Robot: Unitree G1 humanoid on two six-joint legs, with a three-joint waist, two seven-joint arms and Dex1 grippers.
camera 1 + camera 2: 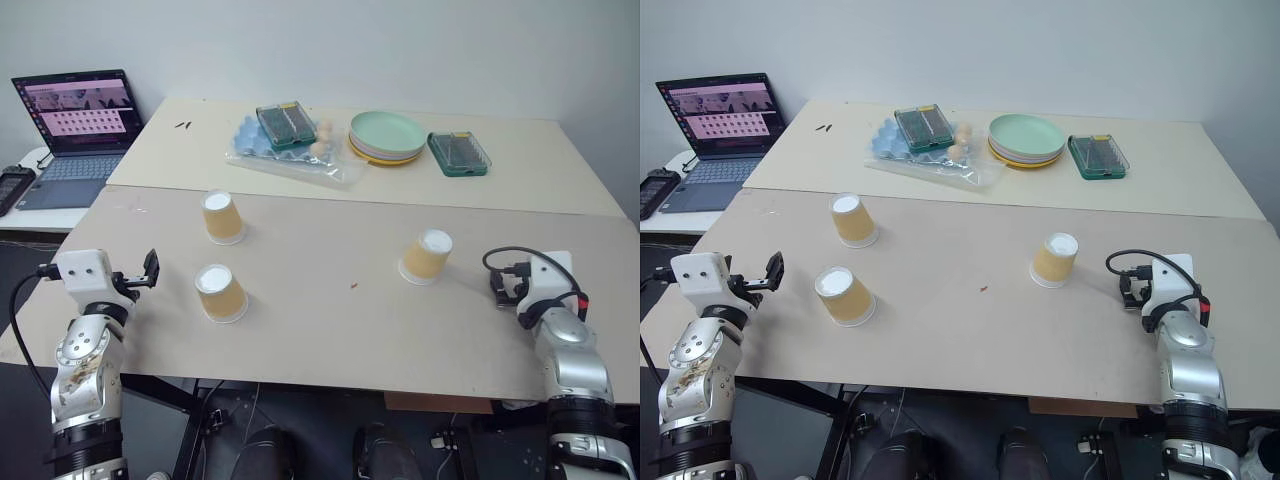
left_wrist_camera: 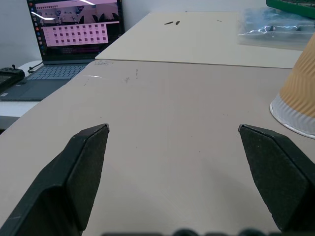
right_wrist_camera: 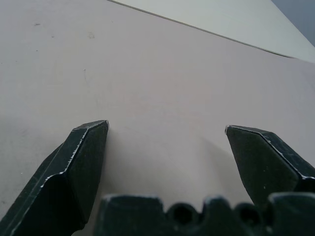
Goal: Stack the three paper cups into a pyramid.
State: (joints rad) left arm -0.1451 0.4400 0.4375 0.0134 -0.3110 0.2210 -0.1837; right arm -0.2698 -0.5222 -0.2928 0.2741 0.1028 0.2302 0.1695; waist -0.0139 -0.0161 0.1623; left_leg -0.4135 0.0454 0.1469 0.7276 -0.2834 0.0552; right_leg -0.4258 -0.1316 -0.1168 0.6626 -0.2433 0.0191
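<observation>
We are holding our left tool (image 1: 150,268) and right tool (image 1: 500,287) released, grasping nothing. Three paper cups (image 1: 222,217) (image 1: 220,292) (image 1: 427,256) are sitting apart, upside down, on the counter (image 1: 330,320).

Both forearms are built from silver-grey metallic segments with rounded joint housings, and each is capped by a white box-shaped wrist block. On the left arm (image 1: 85,360), small dark screw holes are seen on the white block, the round joint cover is ringed by bolts, and the metal below it is scuffed and mottled; a thin black cable is looped off at 9 o'clock of the block. On the right arm (image 1: 565,360), a black cable is arched over the white block and a small red detail is seen at 4 o'clock of it. The left gripper (image 2: 174,147) and the right gripper (image 3: 167,142) are each formed of two matt black wedge-shaped fingers with lightly worn edges.
</observation>
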